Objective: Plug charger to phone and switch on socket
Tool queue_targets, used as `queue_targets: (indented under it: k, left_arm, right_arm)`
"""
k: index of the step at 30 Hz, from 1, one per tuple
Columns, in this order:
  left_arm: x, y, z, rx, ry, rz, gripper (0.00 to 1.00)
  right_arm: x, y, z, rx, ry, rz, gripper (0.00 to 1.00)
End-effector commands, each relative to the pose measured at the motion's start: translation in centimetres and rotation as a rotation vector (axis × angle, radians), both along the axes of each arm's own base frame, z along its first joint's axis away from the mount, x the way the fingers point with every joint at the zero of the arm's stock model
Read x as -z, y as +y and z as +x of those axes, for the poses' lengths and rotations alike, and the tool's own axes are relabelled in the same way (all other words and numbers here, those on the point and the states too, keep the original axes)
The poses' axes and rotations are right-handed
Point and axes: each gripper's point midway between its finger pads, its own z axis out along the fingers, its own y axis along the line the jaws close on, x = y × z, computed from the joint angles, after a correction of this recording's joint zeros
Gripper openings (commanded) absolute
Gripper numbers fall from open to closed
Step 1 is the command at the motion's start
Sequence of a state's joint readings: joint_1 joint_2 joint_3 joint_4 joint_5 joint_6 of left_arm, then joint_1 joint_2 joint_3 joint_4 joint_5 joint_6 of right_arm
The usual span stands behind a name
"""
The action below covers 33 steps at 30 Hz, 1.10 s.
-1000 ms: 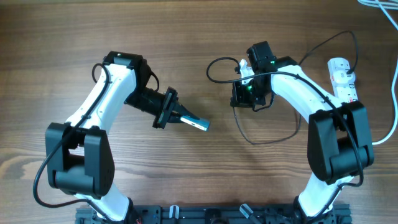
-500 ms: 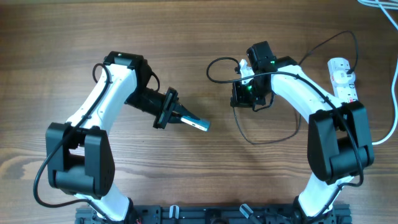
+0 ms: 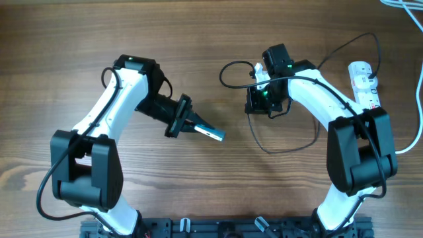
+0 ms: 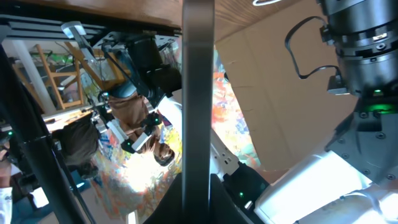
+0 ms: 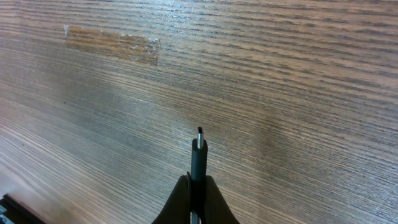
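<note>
My left gripper (image 3: 198, 127) is shut on the phone (image 3: 211, 133), which sticks out to the right, its teal screen partly showing, at mid-table. In the left wrist view the phone (image 4: 198, 93) stands edge-on as a dark upright bar between the fingers (image 4: 230, 193). My right gripper (image 3: 253, 101) is shut on the charger (image 5: 198, 158), whose small connector tip points away over the bare wood. The charger's black cable (image 3: 284, 149) loops across the table toward the socket (image 3: 365, 84), a white power strip at the right edge. The two grippers are about a hand's width apart.
A thick white cord (image 3: 417, 99) runs down the right edge from the socket, and another white cable (image 3: 398, 6) crosses the top right corner. A patch of tape (image 5: 112, 43) lies on the wood. Both arm bases stand at the front edge.
The left arm has shifted slightly to the right with the phone. The right arm and charger have not moved.
</note>
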<state>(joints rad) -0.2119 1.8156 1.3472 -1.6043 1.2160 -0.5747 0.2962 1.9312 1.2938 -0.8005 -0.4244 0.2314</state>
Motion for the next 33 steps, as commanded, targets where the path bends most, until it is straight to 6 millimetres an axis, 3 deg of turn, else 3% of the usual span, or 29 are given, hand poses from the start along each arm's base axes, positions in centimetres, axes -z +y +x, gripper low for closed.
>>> queue_targets:
  k: [1,18,22,28,30,33]
  left_arm:
    - [-0.8,-0.5,-0.2,-0.003,0.006,-0.018,0.04]
    - [-0.4,-0.6,0.6,-0.002,-0.067,-0.034,0.04]
    - [0.2,-0.9,2.3,-0.005,-0.203,-0.065,0.04]
    - [0.6,-0.7,7.2,-0.018,-0.576,-0.144,0.04]
    - [0.5,-0.5,9.0,-0.013,-0.732,-0.171,0.04]
    - [0.3,0.2,10.2,-0.035,-0.794,-0.177,0.04]
  right_arm:
    - [-1.2,0.1,0.7,0.005,-0.039,0.0,0.04]
    - [-1.2,0.1,0.6,0.023,-0.027,0.001,0.04]
    - [-1.6,0.8,0.1,0.021,-0.001,0.046,0.04]
    - [-2.2,1.9,-1.1,0.002,0.056,0.117,0.05]
    - [-2.6,2.8,-1.8,-0.022,0.077,0.157,0.04]
    - [-3.4,4.6,-3.0,-0.093,0.091,0.234,0.04]
